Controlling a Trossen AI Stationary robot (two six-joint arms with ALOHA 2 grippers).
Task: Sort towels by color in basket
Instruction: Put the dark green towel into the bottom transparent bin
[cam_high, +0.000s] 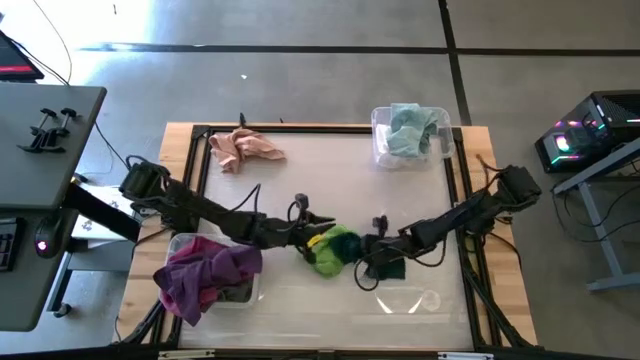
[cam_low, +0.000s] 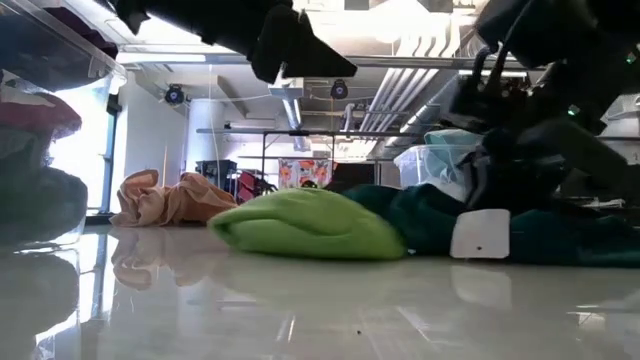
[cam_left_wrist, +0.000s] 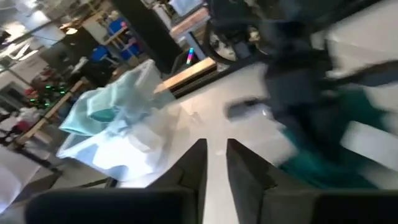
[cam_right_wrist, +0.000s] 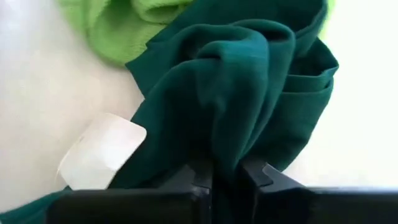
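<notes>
Our right tool (cam_right_wrist: 227, 171) is pinched shut on the dark green towel (cam_right_wrist: 249, 87), low on the bench (cam_high: 300, 310) near the middle. We see the lime green towel (cam_high: 328, 250) touching it. Our left tool (cam_left_wrist: 214, 158) hangs just beside them, its fingers nearly together, holding nothing.

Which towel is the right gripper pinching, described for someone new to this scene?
Start at the table centre, where two towels lie touching. The dark green towel is the one nearer the right arm, pinched in the right gripper. Unlike the lime green towel beside it, it is deep teal-green and bears a white tag.
</notes>
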